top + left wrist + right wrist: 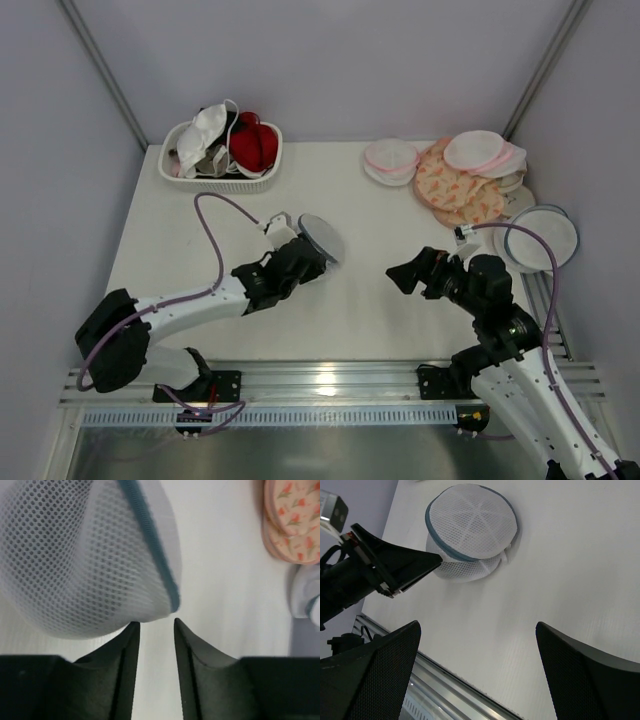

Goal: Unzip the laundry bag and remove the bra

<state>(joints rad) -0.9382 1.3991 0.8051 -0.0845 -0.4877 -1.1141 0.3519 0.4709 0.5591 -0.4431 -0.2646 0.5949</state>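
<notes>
While the right gripper [477, 630] gapes wide and empty, left gripper [156, 622] jaws only narrowly apart, tips against the bag's [75, 555] mesh edge, nothing between them.

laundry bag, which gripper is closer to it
Left. The left gripper has its fingers right at the laundry bag's near edge, one fingertip about touching the mesh. The right gripper hangs open well off to the bag's right, with table between them.

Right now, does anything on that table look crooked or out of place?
The bag sits tilted on its edge beside the left jaws, rather than flat. Nothing looks spilled or torn.
</notes>
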